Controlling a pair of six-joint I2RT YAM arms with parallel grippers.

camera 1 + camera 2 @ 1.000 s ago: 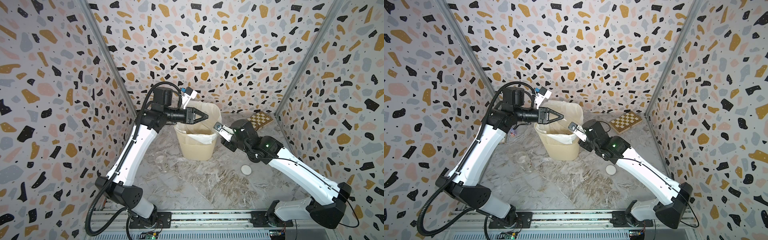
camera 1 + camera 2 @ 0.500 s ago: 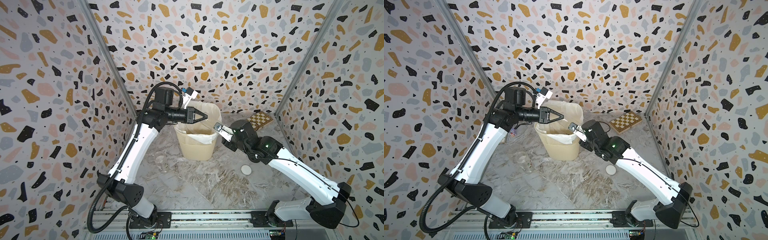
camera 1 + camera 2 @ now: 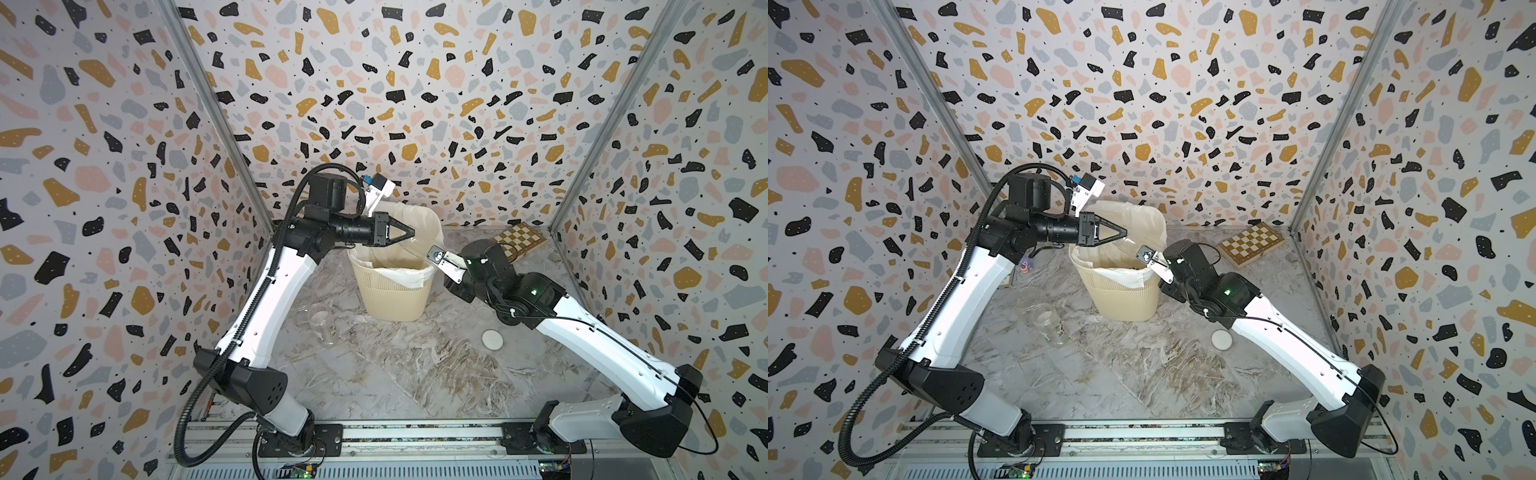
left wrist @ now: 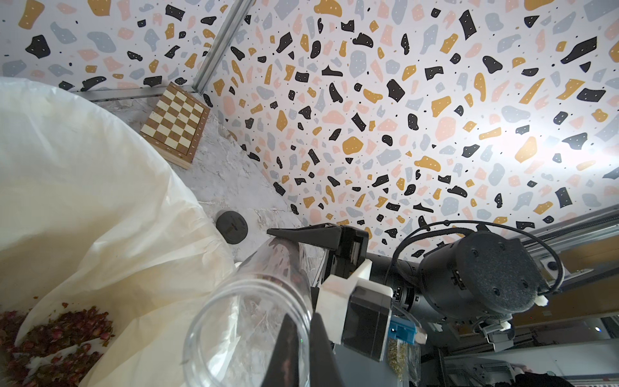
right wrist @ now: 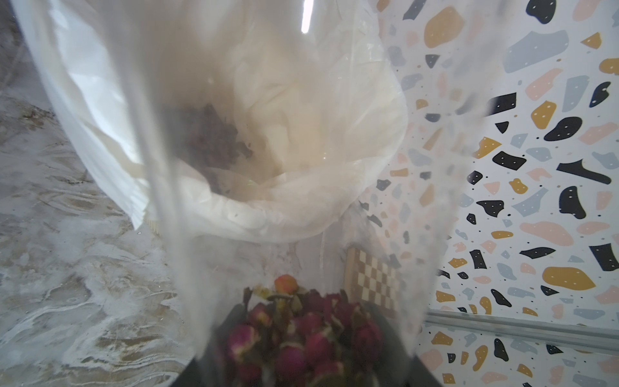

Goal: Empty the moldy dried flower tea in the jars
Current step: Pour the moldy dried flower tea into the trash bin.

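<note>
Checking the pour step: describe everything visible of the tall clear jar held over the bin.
The tall clear jar is a slim, lidless transparent tube, held lying over the lined bin. The right gripper clamps its base end; the left gripper pinches its open rim. Inside, dried rosebuds sit heaped at the base.

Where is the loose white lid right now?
In both top views the white lid lies flat on the marble tabletop, front-right of the cream bin, beside the right arm's white forearm.

We note slim clear tube [image 4: 248, 301] tilted, mouth open, dark-red tea [image 5: 301, 335] at base; labelled jar [image 3: 1048, 322] lidless on surface [image 3: 1142, 374].
</note>
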